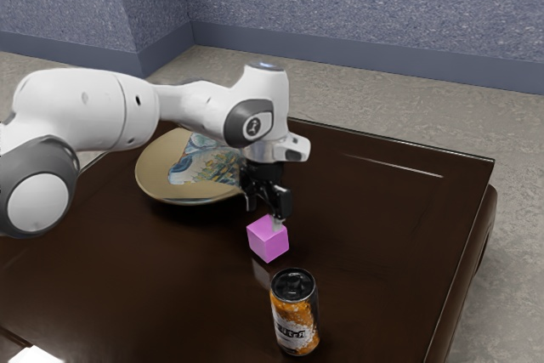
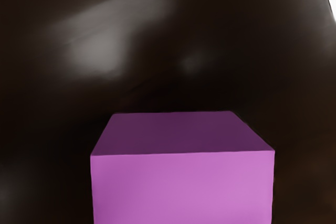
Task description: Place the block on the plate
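Note:
In the exterior view my gripper (image 1: 267, 212) points down at the block, its lower end overlapping the block's upper part. The pink-purple block (image 1: 268, 240) is beside the plate, on the side toward the can. Whether it rests on the table or hangs just above is unclear. Large at the wrist view's lower edge, the block (image 2: 182, 187) shows a bright face and a darker one. The round tan plate (image 1: 157, 178), with a blue and yellow picture, lies partly behind my hand.
An orange and black can (image 1: 294, 316) stands upright near the block, on the side away from the plate. The dark glossy table (image 1: 382, 227) reaches to its raised edge at the exterior view's right.

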